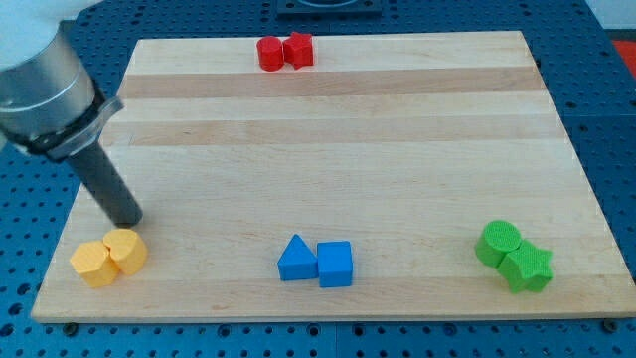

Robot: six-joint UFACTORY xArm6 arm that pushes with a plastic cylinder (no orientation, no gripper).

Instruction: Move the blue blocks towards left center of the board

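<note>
A blue triangular block [295, 260] and a blue cube [335, 264] lie touching side by side near the bottom middle of the wooden board [338, 149]. My tip [129, 221] is at the board's lower left, just above the yellow blocks, and far to the left of the blue blocks.
Two yellow blocks [108, 257] sit together at the bottom left, right under my tip. Two red blocks [285, 51] sit at the top edge, middle. A green cylinder [498, 241] and a green star-shaped block [526, 267] sit at the bottom right.
</note>
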